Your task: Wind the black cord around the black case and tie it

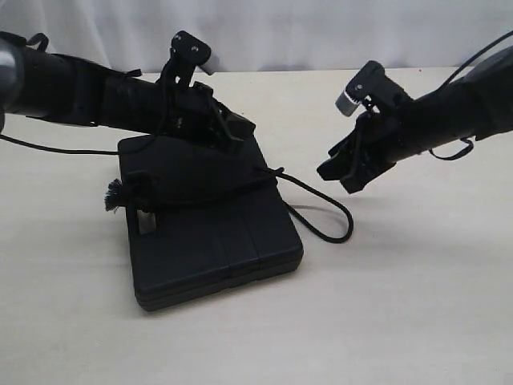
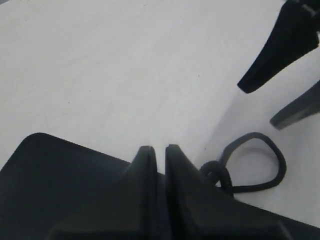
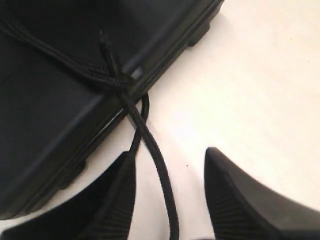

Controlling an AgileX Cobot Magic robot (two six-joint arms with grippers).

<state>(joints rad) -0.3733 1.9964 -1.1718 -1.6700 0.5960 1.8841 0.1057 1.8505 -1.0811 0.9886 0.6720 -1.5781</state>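
The black case point(image 1: 232, 241) lies flat at centre left. The black cord point(image 1: 330, 210) crosses its lid and meets in a knot point(image 1: 276, 172) at the case's right edge. A loop of cord lies on the table beyond that edge, and the frayed tuft point(image 1: 112, 196) sticks out on the left. My left gripper point(image 1: 240, 132) is low over the case's far part, its fingers point(image 2: 146, 165) nearly together with nothing visible between them. My right gripper point(image 1: 341, 178) hovers open just right of the knot. In the right wrist view the cord point(image 3: 160, 170) runs between its spread fingers point(image 3: 235, 190), untouched.
The pale table point(image 1: 417, 305) extends to the right of the case and in front of it. A thin robot cable point(image 1: 56, 148) trails over the table on the left. In the left wrist view the cord's loop point(image 2: 260, 165) lies below the right gripper's fingers point(image 2: 280, 55).
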